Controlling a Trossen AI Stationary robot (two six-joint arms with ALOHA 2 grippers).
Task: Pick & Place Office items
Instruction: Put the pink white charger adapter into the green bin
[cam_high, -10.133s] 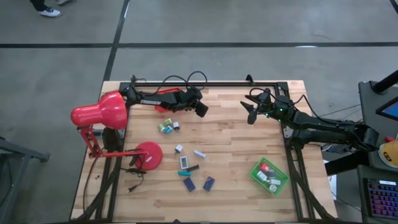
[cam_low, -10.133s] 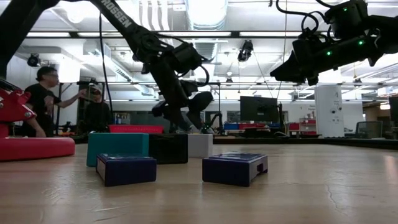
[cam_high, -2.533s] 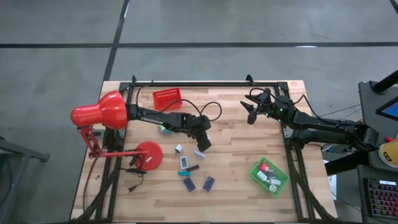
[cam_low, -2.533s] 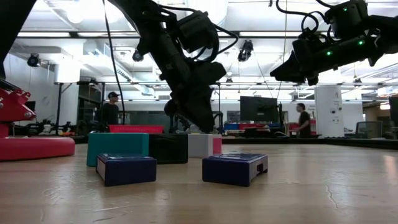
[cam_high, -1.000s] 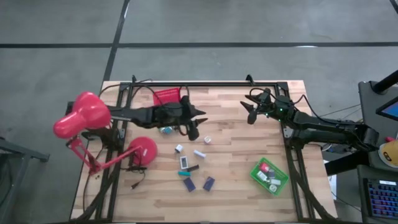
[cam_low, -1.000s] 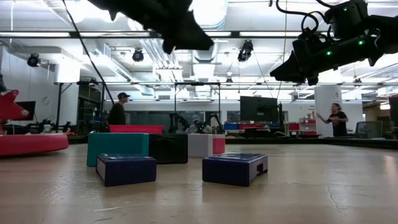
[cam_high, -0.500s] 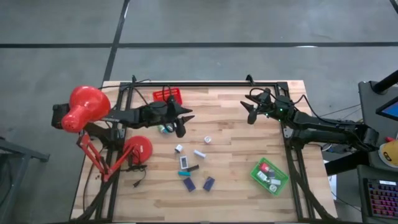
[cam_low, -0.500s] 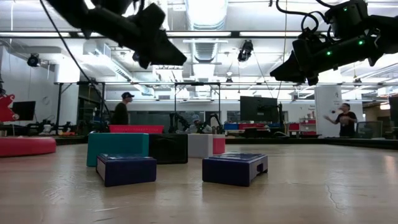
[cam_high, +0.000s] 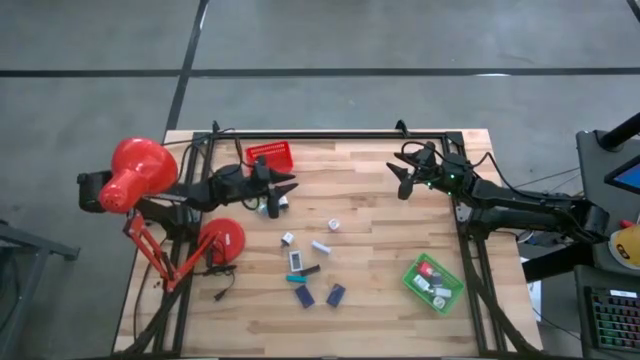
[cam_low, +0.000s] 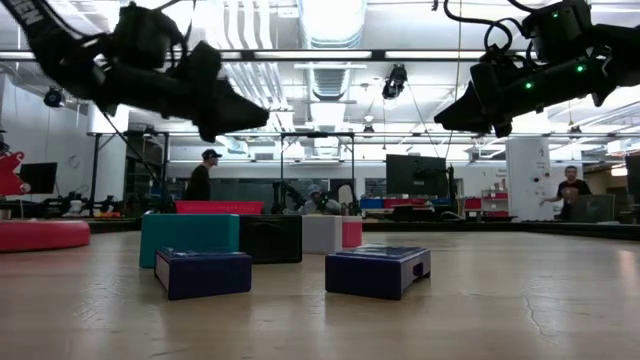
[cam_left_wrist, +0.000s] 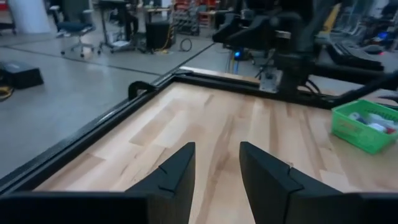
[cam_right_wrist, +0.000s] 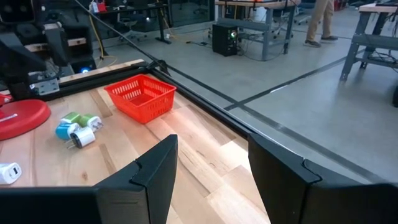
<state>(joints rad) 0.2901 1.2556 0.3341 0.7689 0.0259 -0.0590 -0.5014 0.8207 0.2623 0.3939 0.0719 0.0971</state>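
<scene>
Several small office items lie on the wooden table: a green, teal and white cluster (cam_high: 268, 207), white pieces (cam_high: 333, 224) (cam_high: 320, 246), and navy blocks (cam_high: 335, 294) (cam_low: 378, 270) toward the near edge. My left gripper (cam_high: 280, 190) (cam_left_wrist: 216, 171) hovers open above the table, right by the cluster and near the red tray (cam_high: 270, 155), with nothing between its fingers. At the far right my right gripper (cam_high: 403, 178) (cam_right_wrist: 211, 168) hangs open and empty, well above the table.
A red desk lamp (cam_high: 140, 168) with its round base (cam_high: 220, 240) stands at the table's left edge, under the left arm. A green tray (cam_high: 433, 282) with several pieces sits near right. Bare wood lies between the two grippers. People move in the room behind.
My left gripper has drawn back toward the table's left edge and risen, from over the table's middle to beside the cluster near the red tray, still open and empty. The lamp's head has swung a little toward the far edge.
</scene>
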